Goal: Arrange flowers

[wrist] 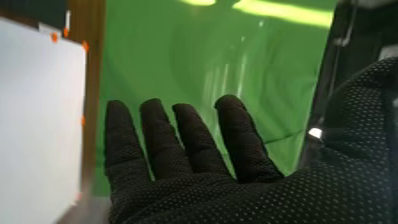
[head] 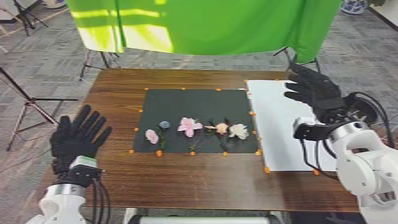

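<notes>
My black-gloved right hand (head: 313,89): fingers spread, beside white rectangular sheet (head: 275,115). Best: lower slowly, pinch ruffled white flower (head: 238,131) by its stem, sparing petals.

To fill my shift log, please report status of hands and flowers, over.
Left hand open. Right hand open, on white sheet's side. Flowers lying on dark sheet. Neither hand over them.

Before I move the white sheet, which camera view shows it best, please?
The head view: it shows most of the white sheet, beside the dark mat. The right wrist view shows a section, with orange bits along its edge.
</notes>
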Motion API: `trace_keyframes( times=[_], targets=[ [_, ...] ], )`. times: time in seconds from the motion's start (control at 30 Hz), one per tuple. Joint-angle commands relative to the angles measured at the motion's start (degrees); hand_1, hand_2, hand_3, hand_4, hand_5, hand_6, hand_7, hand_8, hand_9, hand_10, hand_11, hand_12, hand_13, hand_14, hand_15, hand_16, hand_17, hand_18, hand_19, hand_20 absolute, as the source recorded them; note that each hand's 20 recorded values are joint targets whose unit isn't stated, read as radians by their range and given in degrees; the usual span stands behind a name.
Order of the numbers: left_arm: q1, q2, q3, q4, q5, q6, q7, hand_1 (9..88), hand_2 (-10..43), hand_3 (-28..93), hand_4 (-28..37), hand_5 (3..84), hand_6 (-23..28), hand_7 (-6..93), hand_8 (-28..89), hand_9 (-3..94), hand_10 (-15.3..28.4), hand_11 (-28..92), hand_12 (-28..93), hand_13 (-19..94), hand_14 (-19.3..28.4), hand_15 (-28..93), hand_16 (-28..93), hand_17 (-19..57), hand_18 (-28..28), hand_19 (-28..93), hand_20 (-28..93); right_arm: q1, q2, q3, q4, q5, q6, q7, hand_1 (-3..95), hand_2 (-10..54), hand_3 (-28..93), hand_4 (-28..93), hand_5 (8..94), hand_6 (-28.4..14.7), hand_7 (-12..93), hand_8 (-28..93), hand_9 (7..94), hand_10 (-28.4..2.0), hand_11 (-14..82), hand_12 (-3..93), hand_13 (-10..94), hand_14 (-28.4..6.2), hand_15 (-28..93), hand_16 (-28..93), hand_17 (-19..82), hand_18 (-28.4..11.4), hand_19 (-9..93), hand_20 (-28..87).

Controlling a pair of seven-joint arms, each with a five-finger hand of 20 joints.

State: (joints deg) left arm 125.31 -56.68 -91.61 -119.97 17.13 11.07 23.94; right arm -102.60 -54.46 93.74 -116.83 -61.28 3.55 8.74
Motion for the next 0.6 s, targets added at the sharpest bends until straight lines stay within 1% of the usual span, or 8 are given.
trace_keyframes(
  times=[0.03, 0.13, 0.27, 0.33, 0.47, 0.5, 0.53, 0.6],
  targets=[
    [0.3, -0.21, -0.6, 0.5, 1.13, -1.17, -0.23, 19.9, 15.3, 69, -28.3, 33.9, 7.3, 5.2, -6, 23.9, 14.0, 13, 8, 15, 11.9, 19, -6, -6.6, 13.5, 29, 8, -2.4, -0.7, 0.8, -1.3, -2.7, 0.8, 0.3, 4.9, 6.9, 75, -28, 32.5, -3.2, 5, -8, 30.0, -14.4, 0.9, 11.4, 25, -14.3, 3, 24, 11, -18.3, 25, 19],
    [-0.1, 0.01, -0.35, 0.63, 1.15, -1.13, -0.14, 20.3, 15.0, 69, -28.3, 33.8, 7.3, 5.2, -6, 23.8, 13.8, 13, 8, 15, 11.8, 19, -6, -6.5, 13.4, 29, 8, -3.6, -1.6, 1.3, -1.8, -2.7, 0.9, 0.3, 5.1, 7.2, 76, -28, 32.8, -3.2, 5, -8, 30.2, -14.5, 1.0, 11.3, 26, -14.3, 3, 24, 11, -18.3, 25, 19],
    [-0.6, 0.27, -0.22, 0.86, 1.35, -1.81, -0.28, 20.8, 14.6, 69, -28.3, 33.9, 7.2, 5.2, -6, 23.7, 13.8, 13, 8, 15, 11.9, 19, -6, -6.5, 13.3, 29, 8, -4.6, -1.5, 1.6, -2.2, -2.3, 1.2, 0.3, 5.2, 7.2, 76, -28, 33.1, -3.1, 5, -8, 30.5, -14.6, 1.2, 11.1, 26, -14.3, 4, 24, 11, -18.4, 25, 19],
    [-0.8, 0.53, -0.27, 0.84, 1.47, -1.66, -0.21, 20.8, 14.5, 69, -28.3, 33.8, 7.2, 5.2, -6, 23.7, 13.8, 13, 8, 14, 11.9, 19, -6, -6.5, 13.3, 29, 8, -5.3, -1.8, 2.3, -2.6, -2.3, 0.8, 0.3, 5.3, 7.3, 76, -28, 33.5, -3.1, 5, -8, 30.7, -14.6, 1.3, 11.1, 26, -14.4, 4, 24, 11, -18.4, 25, 19],
    [-0.4, 0.85, -0.82, 0.58, 1.43, -1.79, 0.72, 20.8, 14.5, 69, -28.3, 33.8, 7.2, 5.2, -6, 23.7, 13.8, 13, 8, 14, 11.9, 18, -5, -6.4, 13.3, 29, 9, -6.0, -2.2, 2.8, -3.2, -2.7, 0.4, 0.5, 5.4, 7.3, 76, -28, 34.0, -3.1, 5, -8, 30.9, -14.6, 1.4, 11.0, 26, -14.5, 4, 23, 11, -18.4, 25, 19],
    [-0.1, 0.8, -1.17, 0.46, 1.22, -1.76, 0.68, 20.9, 14.5, 69, -28.3, 33.9, 7.2, 5.2, -6, 23.7, 13.8, 13, 8, 14, 12.0, 19, -5, -6.5, 13.3, 29, 9, -6.1, -2.2, 2.7, -3.2, -2.8, 0.4, 0.6, 5.4, 7.4, 77, -28, 34.0, -3.1, 6, -8, 31.0, -14.7, 1.4, 11.0, 26, -14.5, 4, 23, 11, -18.4, 25, 19],
    [0.0, 0.7, -1.58, 0.58, 1.36, -1.84, 0.95, 20.8, 14.5, 69, -28.3, 33.9, 7.2, 5.4, -6, 23.7, 13.8, 13, 8, 15, 12.0, 19, -5, -6.5, 13.3, 29, 9, -6.0, -2.3, 2.4, -3.1, -2.7, 0.1, 0.7, 5.5, 7.3, 77, -28, 34.1, -3.1, 6, -8, 31.1, -14.7, 1.5, 11.0, 26, -14.5, 4, 23, 11, -18.4, 25, 19],
    [0.3, 0.93, -2.23, 0.58, 1.08, -1.09, 1.79, 20.9, 14.4, 69, -28.3, 34.1, 7.3, 5.4, -6, 23.7, 13.8, 13, 8, 15, 12.6, 19, -5, -6.6, 13.4, 29, 9, -5.6, -2.4, 2.0, -2.9, -2.6, -1.1, 1.3, 5.8, 7.4, 77, -28, 34.5, -3.1, 6, -8, 31.2, -14.7, 1.5, 11.0, 26, -14.5, 4, 23, 11, -18.4, 25, 19]
  ],
)
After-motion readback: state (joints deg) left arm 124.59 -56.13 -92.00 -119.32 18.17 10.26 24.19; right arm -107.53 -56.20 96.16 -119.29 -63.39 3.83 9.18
